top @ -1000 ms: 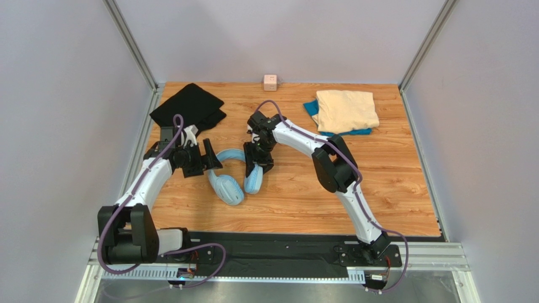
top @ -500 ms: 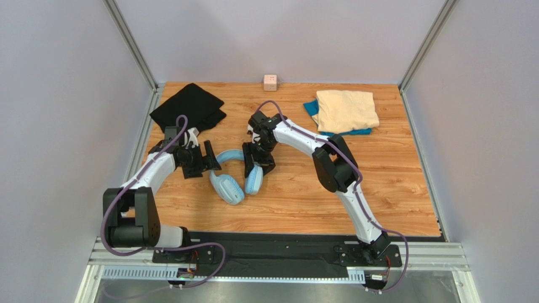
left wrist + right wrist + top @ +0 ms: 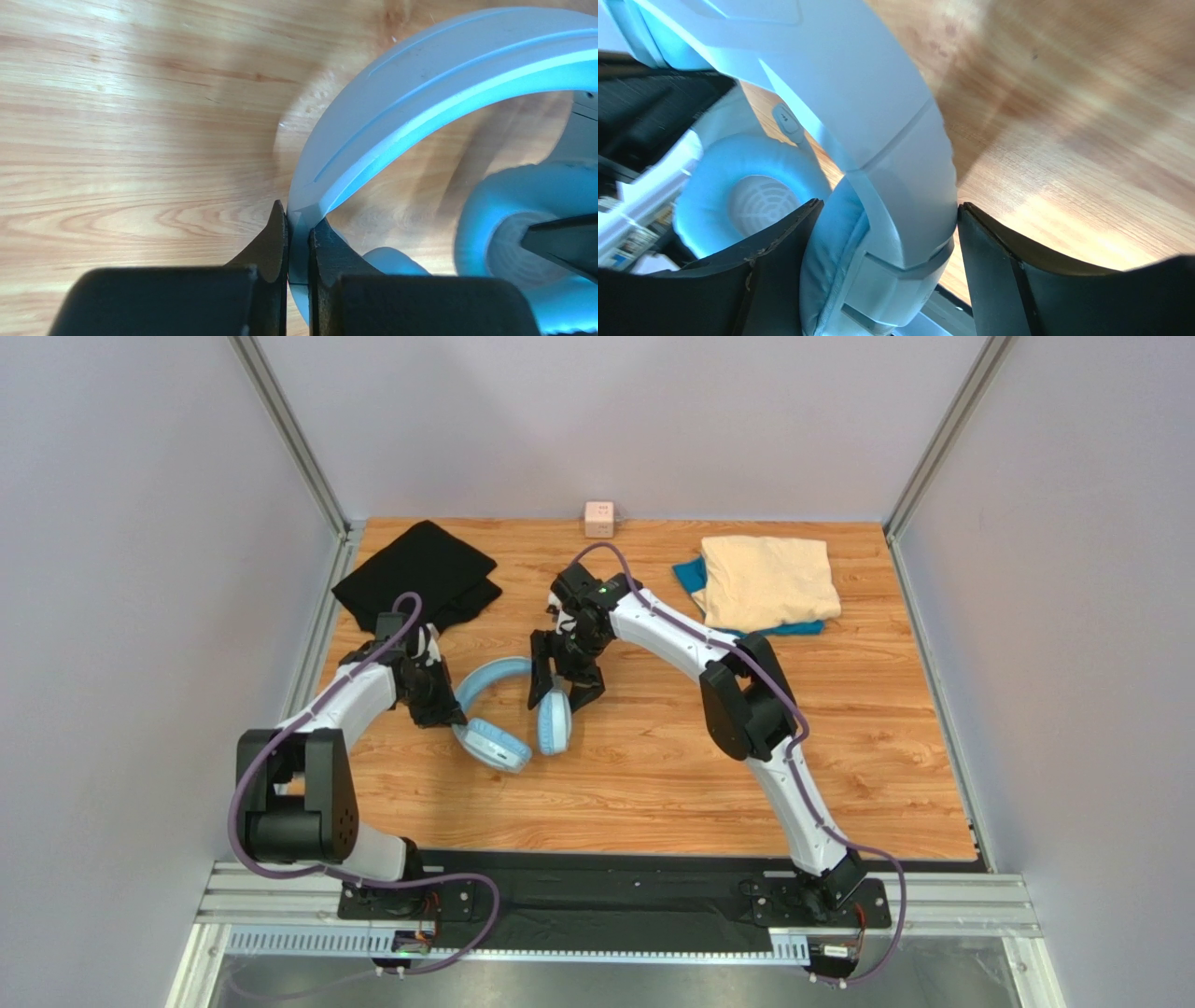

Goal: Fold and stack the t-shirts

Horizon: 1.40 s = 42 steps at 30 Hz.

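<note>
Left gripper (image 3: 298, 236) has just snapped shut, pinching the band of the light-blue plastic headphones (image 3: 512, 714); right gripper (image 3: 885, 224) is widening, jaws loose astride one earcup; plain black cloth t-shirt (image 3: 418, 571) lies just beyond my left gripper, pale cream cloth t-shirt (image 3: 769, 581) stacked on bright blue cloth t-shirt (image 3: 689, 577) well beyond the right; I read this as a handover to clear clutter before folding.

- Light-blue headphones (image 3: 500, 744) lie left of centre on a wooden table (image 3: 870, 756), the ear cups toward its near edge and the headband arching away.
- A small pink cube (image 3: 599, 518) sits at the table's far edge, by the grey back wall (image 3: 617, 420).
- An aluminium rail (image 3: 968, 903) runs along the near side.
</note>
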Motion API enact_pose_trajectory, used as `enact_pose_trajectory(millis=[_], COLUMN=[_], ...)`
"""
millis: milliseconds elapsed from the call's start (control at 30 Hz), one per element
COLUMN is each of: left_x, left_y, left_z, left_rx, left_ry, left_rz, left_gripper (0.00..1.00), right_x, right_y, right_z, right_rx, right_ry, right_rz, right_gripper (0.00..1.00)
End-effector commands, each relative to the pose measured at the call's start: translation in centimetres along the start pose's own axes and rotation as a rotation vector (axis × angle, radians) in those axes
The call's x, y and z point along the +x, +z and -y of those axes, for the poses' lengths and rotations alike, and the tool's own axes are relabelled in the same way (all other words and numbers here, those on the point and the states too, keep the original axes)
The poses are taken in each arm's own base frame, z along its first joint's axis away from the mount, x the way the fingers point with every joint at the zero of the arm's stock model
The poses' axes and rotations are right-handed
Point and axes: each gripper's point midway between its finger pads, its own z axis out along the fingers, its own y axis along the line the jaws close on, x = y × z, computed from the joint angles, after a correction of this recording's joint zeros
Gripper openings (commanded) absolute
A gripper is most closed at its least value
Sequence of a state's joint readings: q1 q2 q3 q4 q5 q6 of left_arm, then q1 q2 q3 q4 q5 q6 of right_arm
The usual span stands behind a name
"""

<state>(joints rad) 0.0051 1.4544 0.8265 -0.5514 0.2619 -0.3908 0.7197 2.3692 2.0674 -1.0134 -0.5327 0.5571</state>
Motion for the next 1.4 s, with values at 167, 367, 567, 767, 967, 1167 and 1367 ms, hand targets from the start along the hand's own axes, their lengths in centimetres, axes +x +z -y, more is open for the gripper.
enact_pose_trajectory(millis=[167, 367, 567, 767, 967, 1167, 1367], left_x=[-3.8, -4.8, -4.6, -3.9, -2.9, -1.6, -0.9], left_y=[-3.8, -6.6, -5.4, -4.6, -4.3, -4.0, -3.8], left_z=[-0.6, -1.3, 0.2, 0.4, 0.1, -0.5, -0.1], left_rx=[-0.132, -0.208, -0.12, -0.095, -0.099, -0.106, -0.059], left_ry=[-0.04, -0.01, -0.015, -0.022, -0.015, -0.011, 0.023], left_rz=[0.144, 0.186, 0.131, 0.116, 0.095, 0.076, 0.063], left_gripper=[0.0, 0.0, 0.0, 0.0, 0.0, 0.0, 0.0], right_x=[-3.8, -3.4, -3.8, -2.6, -0.9, -1.0, -1.4], right_y=[-12.4, -13.7, -11.1, -7.2, -4.2, -3.2, -4.0], right_z=[-2.7, 0.5, -0.9, -4.9, -7.6, -9.1, -12.4], right_rx=[-0.174, -0.192, -0.266, -0.291, -0.31, -0.349, -0.427], right_ry=[0.1, 0.146, 0.146, 0.076, 0.032, 0.024, -0.026], right_rz=[0.211, 0.195, 0.133, 0.052, -0.011, -0.025, 0.001], right_gripper=[0.69, 0.7, 0.7, 0.7, 0.73, 0.73, 0.76])
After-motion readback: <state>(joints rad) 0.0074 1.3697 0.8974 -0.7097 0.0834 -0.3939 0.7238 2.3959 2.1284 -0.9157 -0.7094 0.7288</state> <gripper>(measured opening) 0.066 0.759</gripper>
